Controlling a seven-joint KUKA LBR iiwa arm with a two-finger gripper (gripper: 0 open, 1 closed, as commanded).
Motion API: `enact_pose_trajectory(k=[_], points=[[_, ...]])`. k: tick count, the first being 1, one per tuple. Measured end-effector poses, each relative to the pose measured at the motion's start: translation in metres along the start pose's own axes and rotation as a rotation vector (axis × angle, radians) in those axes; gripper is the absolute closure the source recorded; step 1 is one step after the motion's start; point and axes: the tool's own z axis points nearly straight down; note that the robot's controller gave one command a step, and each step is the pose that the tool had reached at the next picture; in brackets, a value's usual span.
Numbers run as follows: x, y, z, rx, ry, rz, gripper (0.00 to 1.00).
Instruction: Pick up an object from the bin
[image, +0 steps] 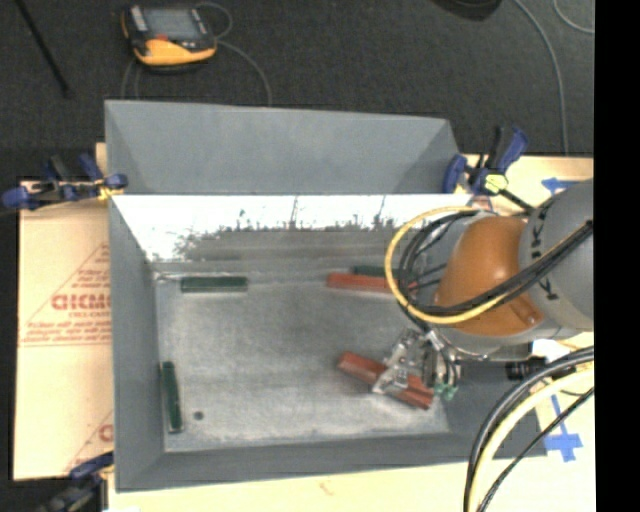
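With my tool (405, 378) low over the red bar (353, 364) lying slantwise at the lower right of the bin (280, 340), released or clenched I cannot tell, I'd centre it across the bar's middle before lifting straight.

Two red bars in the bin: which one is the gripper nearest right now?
The front red bar, lying slantwise at the bin's front right, directly under the gripper. The back red bar lies along the back wall, apart from it.
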Motion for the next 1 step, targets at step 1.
enact_pose_trajectory(k=[1], points=[[-0.0004,0.0000,-0.0094,0.000,-0.002,-0.001,1.00]])
